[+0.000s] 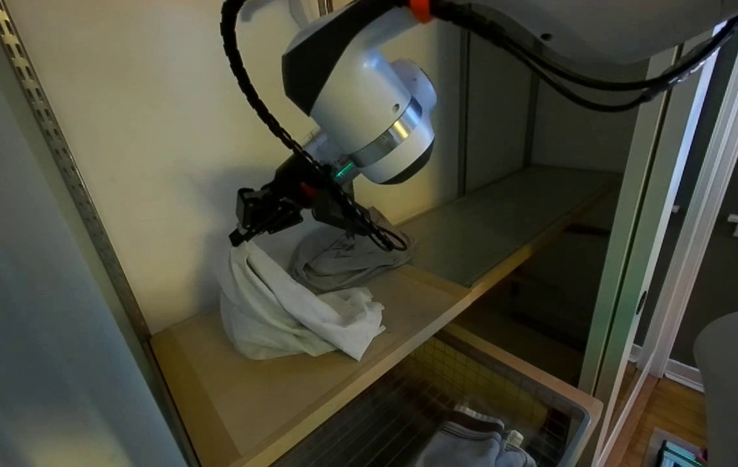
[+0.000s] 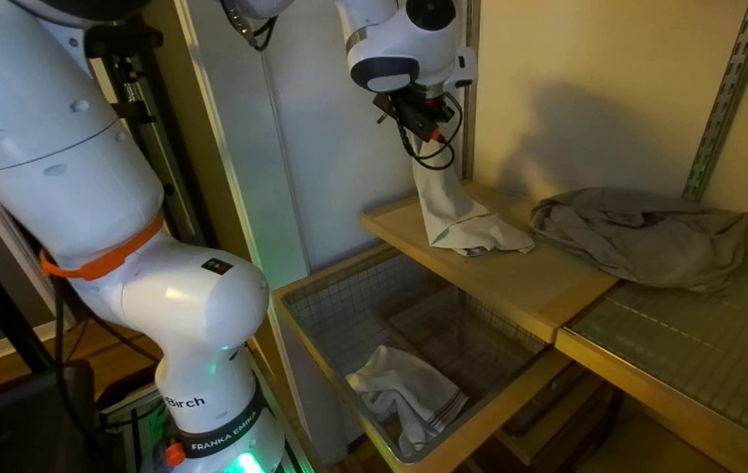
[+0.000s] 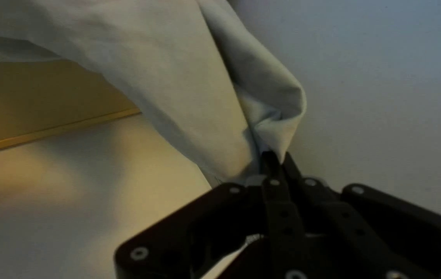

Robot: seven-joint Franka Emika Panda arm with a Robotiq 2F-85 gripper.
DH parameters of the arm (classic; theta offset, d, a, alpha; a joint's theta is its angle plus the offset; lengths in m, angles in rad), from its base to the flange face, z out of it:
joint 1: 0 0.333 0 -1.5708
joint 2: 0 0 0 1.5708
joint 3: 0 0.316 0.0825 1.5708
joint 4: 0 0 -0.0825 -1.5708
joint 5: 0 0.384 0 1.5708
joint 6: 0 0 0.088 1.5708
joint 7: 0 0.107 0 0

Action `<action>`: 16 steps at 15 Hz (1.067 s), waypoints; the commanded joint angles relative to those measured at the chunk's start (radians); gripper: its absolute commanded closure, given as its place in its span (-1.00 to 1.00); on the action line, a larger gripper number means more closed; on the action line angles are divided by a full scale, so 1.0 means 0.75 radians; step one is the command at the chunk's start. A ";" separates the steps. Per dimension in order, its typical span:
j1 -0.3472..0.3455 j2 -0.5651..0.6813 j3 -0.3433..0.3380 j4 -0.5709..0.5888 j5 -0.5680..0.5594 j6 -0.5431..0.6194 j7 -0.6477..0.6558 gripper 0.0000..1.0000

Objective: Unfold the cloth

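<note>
The pale cloth (image 1: 285,318) hangs bunched from my gripper (image 1: 237,239), which pinches it at one upper corner. Its lower part rests in folds on the wooden shelf (image 1: 213,389), and one flap spreads towards the front edge. In another exterior view the cloth (image 2: 443,203) drops as a narrow length below the wrist, and the fingertips are hidden there. Close up in the wrist view, the cloth (image 3: 181,89) runs down to a gathered tip between the fingertips of my gripper (image 3: 279,158), whose jaws are nearly together on it.
A crumpled grey fabric bundle (image 2: 637,236) lies beside the cloth, towards the glass shelf (image 2: 696,335). Below the shelf, a pulled-out wire basket (image 1: 524,367) holds a white striped fabric (image 2: 413,387). Walls stand close behind and at the shelf's end, with a slotted metal rail (image 1: 61,136).
</note>
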 commanded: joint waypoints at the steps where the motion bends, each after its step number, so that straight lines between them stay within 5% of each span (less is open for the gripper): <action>1: -0.221 0.180 0.122 0.121 0.014 -0.135 0.074 0.34; 5: -0.463 0.253 0.250 0.152 -0.388 -0.273 0.453 -0.28; 9: -0.627 0.373 0.273 0.272 -0.800 -0.395 0.700 -0.89; 11: -0.673 0.429 0.280 0.328 -0.936 -0.516 0.750 -1.00; 16: -0.740 0.557 0.340 0.457 -0.843 -0.768 0.666 -1.00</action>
